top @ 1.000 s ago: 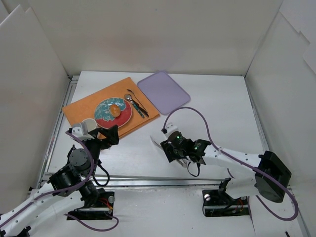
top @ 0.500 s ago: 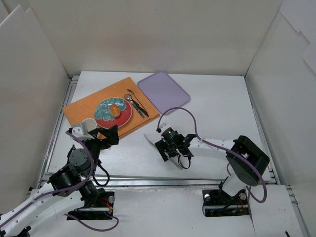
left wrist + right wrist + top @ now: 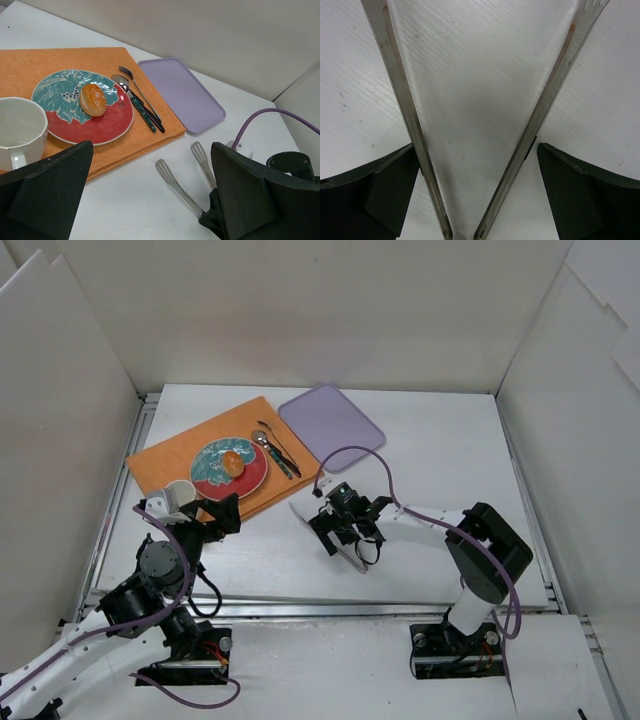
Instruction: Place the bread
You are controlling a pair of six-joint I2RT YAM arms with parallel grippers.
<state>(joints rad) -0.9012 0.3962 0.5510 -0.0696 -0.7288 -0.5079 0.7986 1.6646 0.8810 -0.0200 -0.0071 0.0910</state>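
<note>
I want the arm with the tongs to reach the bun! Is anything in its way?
Only flat cutlery. It lies on the orange mat beside the plate, between the right gripper and the bread. Nothing tall stands there.

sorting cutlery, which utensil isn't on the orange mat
The tongs, out over the bare white table; the fork and spoon lie on the orange mat beside the plate.

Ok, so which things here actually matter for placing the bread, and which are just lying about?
For the job:
bread
plate it lies on
tongs at the right hand

Lying about:
white cup
cutlery
purple tray
orange mat
</note>
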